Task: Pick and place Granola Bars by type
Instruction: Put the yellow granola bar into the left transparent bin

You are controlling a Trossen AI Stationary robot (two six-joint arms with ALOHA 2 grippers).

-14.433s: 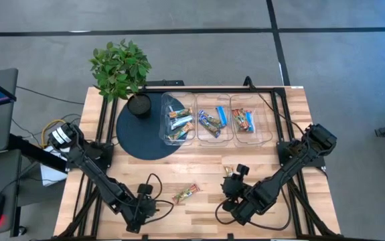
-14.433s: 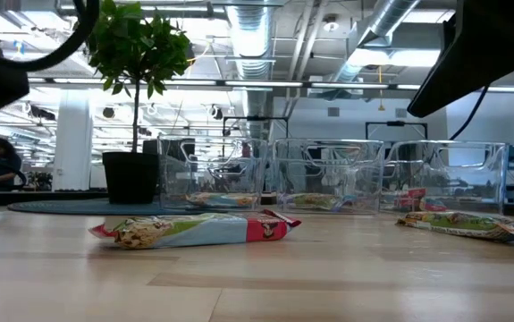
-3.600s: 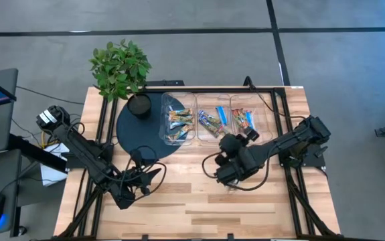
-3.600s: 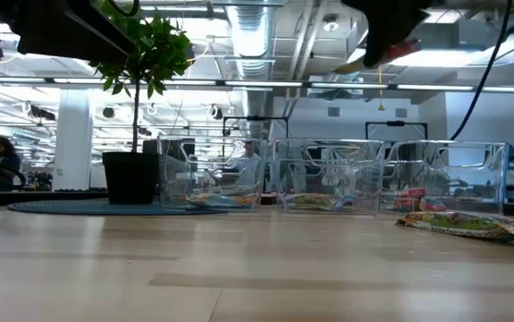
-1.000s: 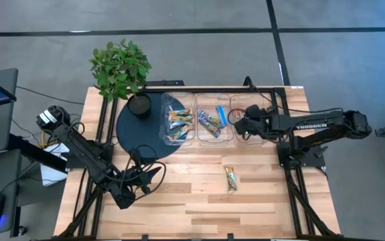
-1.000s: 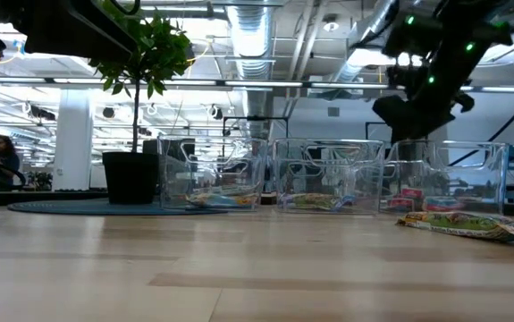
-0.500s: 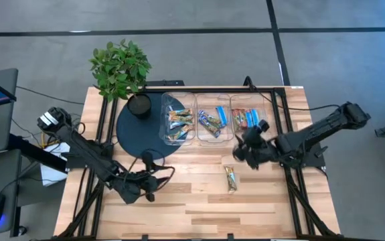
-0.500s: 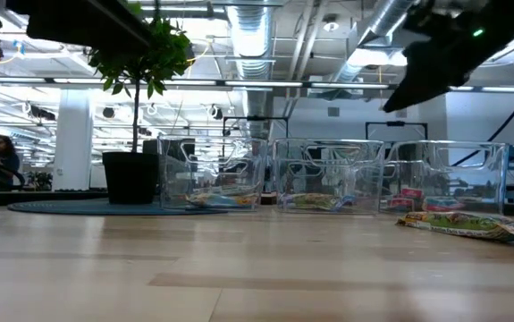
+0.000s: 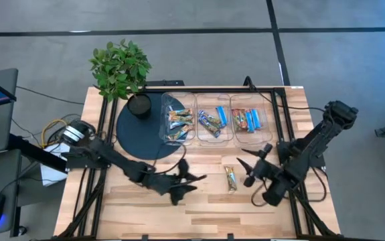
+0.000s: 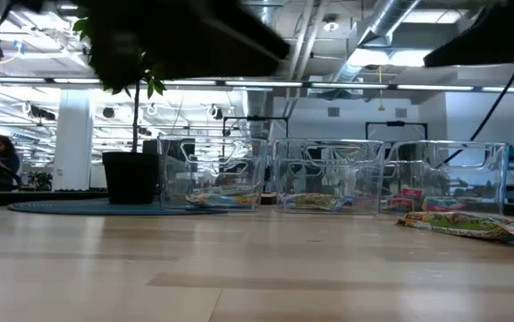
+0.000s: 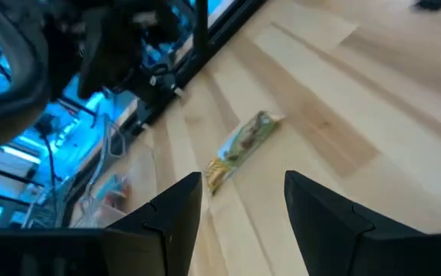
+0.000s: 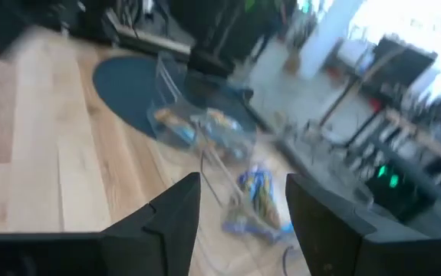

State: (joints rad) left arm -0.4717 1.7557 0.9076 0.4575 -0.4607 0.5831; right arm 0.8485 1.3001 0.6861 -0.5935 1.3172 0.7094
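Your left gripper (image 9: 191,179) hovers over the table (image 9: 199,207) mid-front, jaws parted, empty. 1 green-tan granola bar (image 9: 231,178) lies loose just right of it. Line the fingers across its narrow width, descend flat, then clench. Your right gripper (image 9: 251,166) sits beyond the bar, jaws apart, holding nothing; keep it clear. Other bars fill the 3 bins (image 9: 272,127).

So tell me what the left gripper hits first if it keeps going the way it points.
Likely the lone bar on the table: the left gripper is open, empty, and aimed at it. Nothing shows between them, though depth is unclear.
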